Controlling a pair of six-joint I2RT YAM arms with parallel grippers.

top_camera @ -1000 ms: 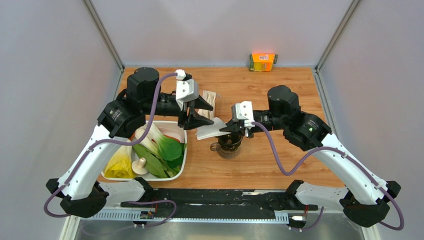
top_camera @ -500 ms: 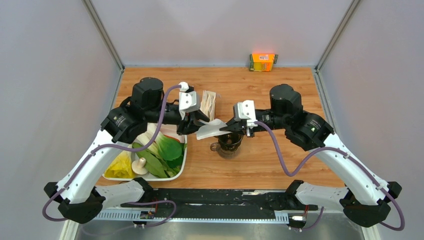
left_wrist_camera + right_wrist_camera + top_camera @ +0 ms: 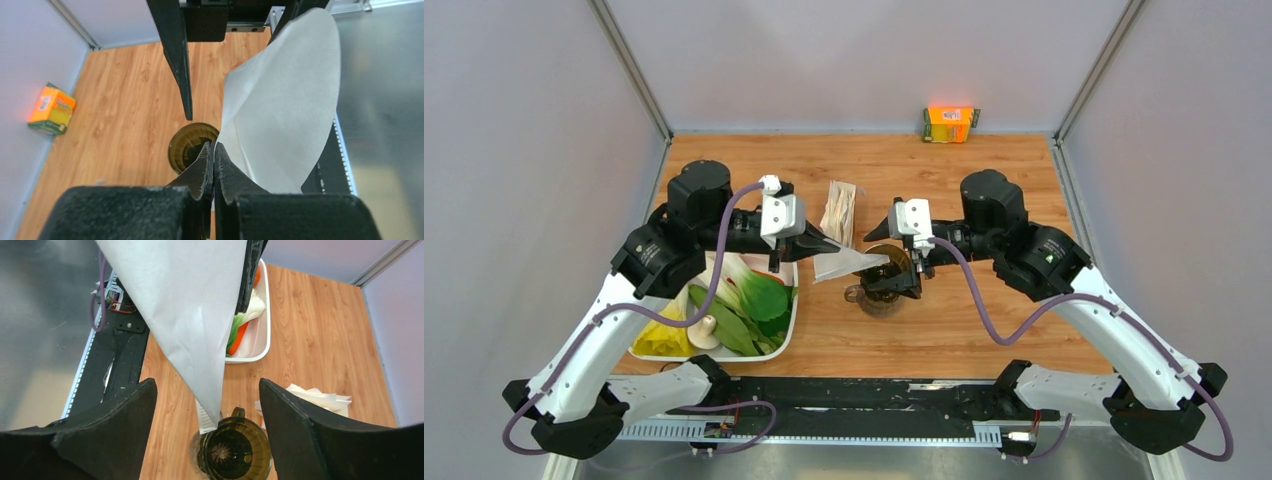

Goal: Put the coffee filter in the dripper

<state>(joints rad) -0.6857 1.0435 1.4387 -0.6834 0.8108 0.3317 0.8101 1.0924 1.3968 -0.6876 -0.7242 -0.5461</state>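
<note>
Left fingers (image 3: 199,172), pressed together, pinch one edge of the coffee filter (image 3: 285,110), which fans out beyond their tips. Right fingers (image 3: 115,425) stand spread, touching nothing, with the filter's narrow end between them, just above the dripper (image 3: 232,452) on the table (image 3: 320,340).

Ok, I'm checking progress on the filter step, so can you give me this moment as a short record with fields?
left gripper: shut on the coffee filter
right gripper: open, one finger on each side of the filter's lower tip
dripper: upright, just below the filter's tip, nothing inside
filter in dripper: not yet
nearby: tray of vegetables, packet of filters
</note>
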